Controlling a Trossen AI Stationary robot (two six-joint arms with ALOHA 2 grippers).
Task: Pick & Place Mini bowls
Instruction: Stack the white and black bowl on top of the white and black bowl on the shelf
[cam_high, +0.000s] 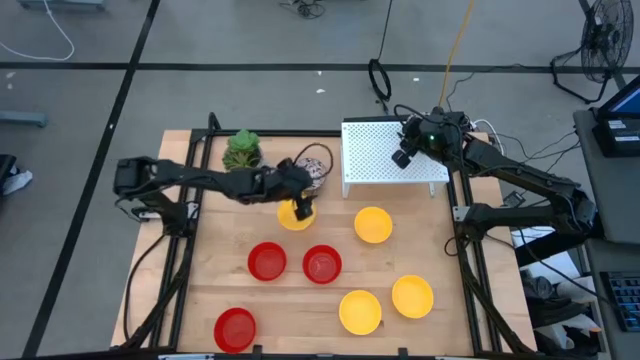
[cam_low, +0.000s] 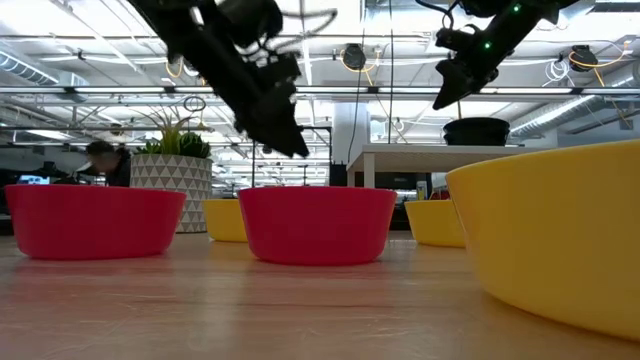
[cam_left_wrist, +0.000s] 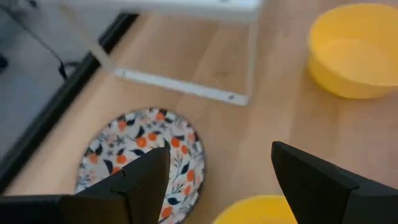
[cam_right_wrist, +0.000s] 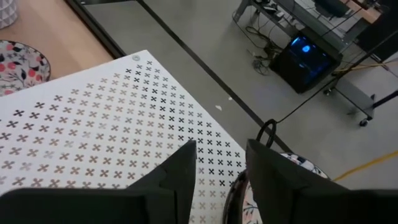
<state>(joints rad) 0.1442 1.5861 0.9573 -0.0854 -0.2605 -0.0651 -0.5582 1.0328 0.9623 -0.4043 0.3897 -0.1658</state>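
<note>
High view, looking straight down: a wooden table (cam_high: 400, 330) holds small round bowls and a white perforated shelf (cam_high: 385, 150) near its far edge. The left arm reaches in from the left, and the left gripper (cam_high: 302, 208) hangs directly over a yellow bowl (cam_high: 293, 216) near the table's middle. Its two fingers (cam_left_wrist: 134, 186) are spread apart with nothing between them; the left wrist view shows the yellow rim in the gap below.

Just beyond that bowl, beside the shelf, sits a white floral bowl (cam_high: 317, 168). A green plant (cam_high: 241, 150) stands to its left at the far edge.

Three more yellow bowls rest on the right half of the table: one (cam_high: 373, 224) in front of the shelf and two side by side nearer the front, one (cam_high: 360, 311) left of the other (cam_high: 412, 296). Two red bowls sit close together in the centre, one (cam_high: 267, 261) to the left and one (cam_high: 322, 264) to the right. A third red bowl (cam_high: 235, 329) lies at the front left.

The right gripper (cam_high: 405, 152) hovers above the shelf's middle. Its fingers (cam_right_wrist: 180, 174) are parted slightly and grip nothing. A second floral bowl (cam_right_wrist: 298, 163) shows partly behind those fingers in the right wrist view; whether it rests on the shelf cannot be told.

In the low view, a person (cam_low: 100, 160) is visible in the room behind the table.
</note>
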